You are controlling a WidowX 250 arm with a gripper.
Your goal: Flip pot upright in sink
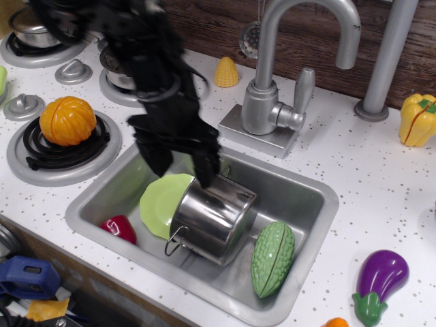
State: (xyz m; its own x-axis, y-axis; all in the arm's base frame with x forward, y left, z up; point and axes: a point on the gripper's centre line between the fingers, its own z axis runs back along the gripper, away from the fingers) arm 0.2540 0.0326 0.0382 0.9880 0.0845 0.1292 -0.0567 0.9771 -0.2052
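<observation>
The steel pot (212, 219) lies tilted on its side in the sink (300, 197), leaning on a green plate (158, 201). One wire loop handle sticks out at its lower left, another at its upper edge. My black gripper (184, 167) is blurred by motion and hangs just above the pot's upper left edge. Its jaws are spread open. The finger at the picture's right is at the pot's upper rim, the finger at the picture's left is over the plate. Nothing is held between them.
In the sink also lie a green bumpy gourd (273, 258) at the right and a red piece (120, 229) at the left. The faucet (274, 102) stands behind. An orange pumpkin (67, 120) sits on a burner at the left. An eggplant (378, 275) lies on the counter at the right.
</observation>
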